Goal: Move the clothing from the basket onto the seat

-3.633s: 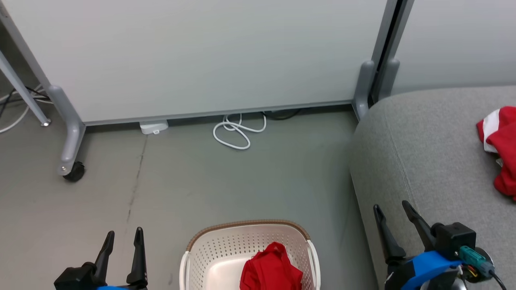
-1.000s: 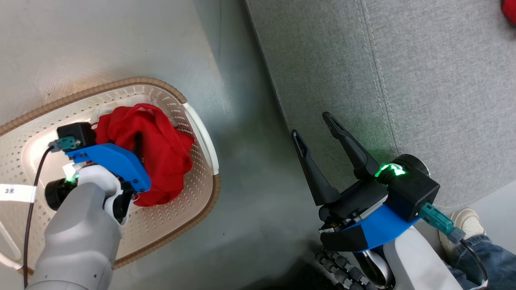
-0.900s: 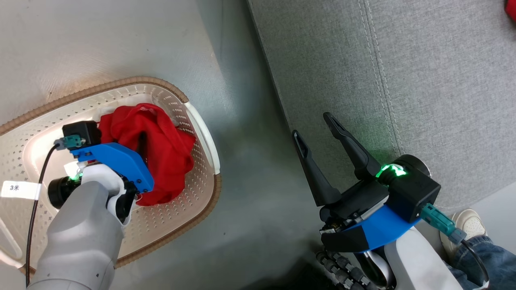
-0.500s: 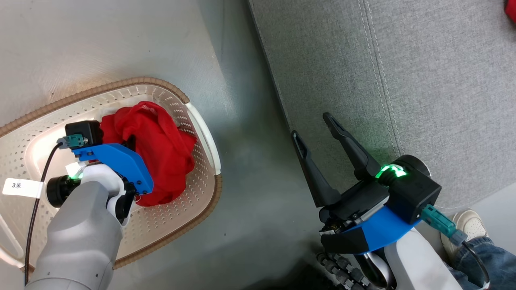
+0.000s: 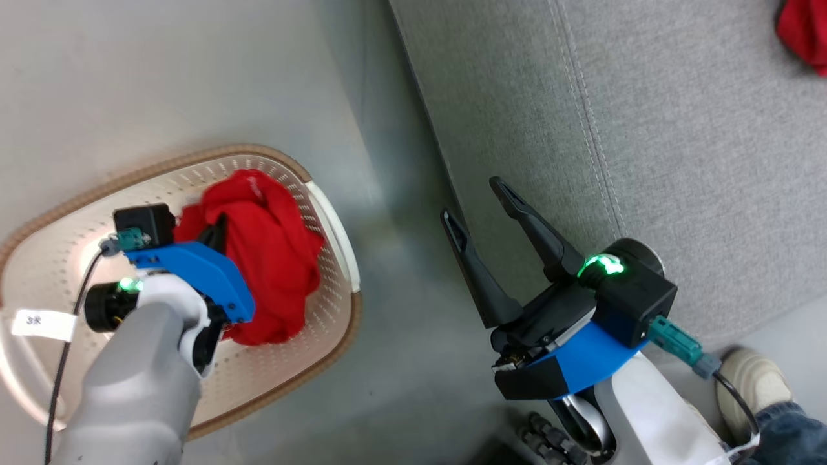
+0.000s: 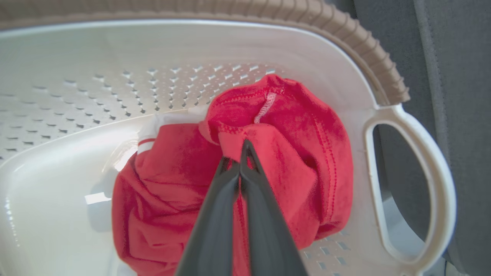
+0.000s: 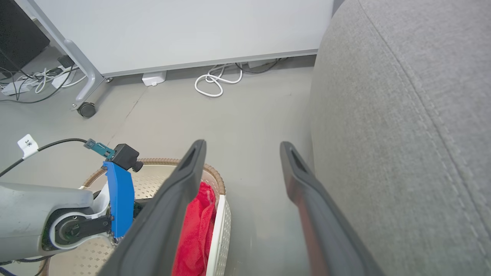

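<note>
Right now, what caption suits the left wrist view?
The left gripper pinches the red garment inside the cream basket.

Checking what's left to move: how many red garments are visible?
2. One crumpled red garment in the cream perforated plastic basket, pinched by the left pincer; a second red garment on the grey fabric seat. Others may hide beneath.

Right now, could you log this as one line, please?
left gripper: shut on red garment | red garment: in basket | right gripper: open, empty
</note>
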`<state>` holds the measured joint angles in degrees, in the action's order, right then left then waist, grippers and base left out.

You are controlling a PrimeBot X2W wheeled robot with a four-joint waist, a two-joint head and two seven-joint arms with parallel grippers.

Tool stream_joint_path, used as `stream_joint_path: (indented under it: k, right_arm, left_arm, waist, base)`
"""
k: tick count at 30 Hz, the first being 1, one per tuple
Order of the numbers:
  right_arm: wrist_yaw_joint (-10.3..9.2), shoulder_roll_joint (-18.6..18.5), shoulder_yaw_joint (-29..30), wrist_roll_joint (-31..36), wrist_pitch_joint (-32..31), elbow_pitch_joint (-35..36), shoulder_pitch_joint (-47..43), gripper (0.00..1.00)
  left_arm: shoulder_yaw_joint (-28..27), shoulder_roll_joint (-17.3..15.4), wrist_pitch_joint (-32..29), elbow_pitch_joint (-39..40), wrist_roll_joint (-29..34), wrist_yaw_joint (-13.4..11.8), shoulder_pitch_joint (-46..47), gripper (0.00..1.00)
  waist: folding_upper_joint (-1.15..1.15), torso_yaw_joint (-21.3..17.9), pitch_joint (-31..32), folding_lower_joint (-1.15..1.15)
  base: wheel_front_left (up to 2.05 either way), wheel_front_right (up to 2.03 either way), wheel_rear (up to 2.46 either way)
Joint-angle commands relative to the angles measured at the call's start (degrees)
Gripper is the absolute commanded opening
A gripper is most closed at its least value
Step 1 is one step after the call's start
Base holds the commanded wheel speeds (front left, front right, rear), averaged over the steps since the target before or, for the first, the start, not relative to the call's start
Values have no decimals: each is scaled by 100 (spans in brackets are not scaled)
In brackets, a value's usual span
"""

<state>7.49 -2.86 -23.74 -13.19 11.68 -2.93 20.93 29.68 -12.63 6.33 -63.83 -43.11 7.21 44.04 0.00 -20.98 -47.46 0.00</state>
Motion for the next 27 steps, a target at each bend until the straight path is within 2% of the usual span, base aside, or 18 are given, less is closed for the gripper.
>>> stream_joint_path:
  k: [1, 11, 18, 27]
  right_arm:
    - [1, -4, -16, -18, 44, -93, 101, 100]
    - [1, -4, 121, 80, -2, -545, 9, 100]
    - [1, -6, 461, 352, -284, -687, -305, 100]
    - [1, -7, 744, 304, -530, -591, -755, 100]
  left_arm:
    - [130, -48, 110, 150, -21, 46, -102, 0]
    - [764, 8, 754, 1054, -441, 45, -844, 0]
    - [1112, 41, 886, 1698, -555, 46, -1086, 0]
    - [805, 122, 893, 2463, -113, 46, -1210, 0]
  waist:
    - [0, 29, 190, 0]
    - [0, 562, 1442, 0]
    - [0, 1122, 2416, 0]
    - [0, 1599, 3324, 0]
  base:
    - [0, 0, 0]
    - [0, 0, 0]
    - [0, 0, 0]
    - [0, 0, 0]
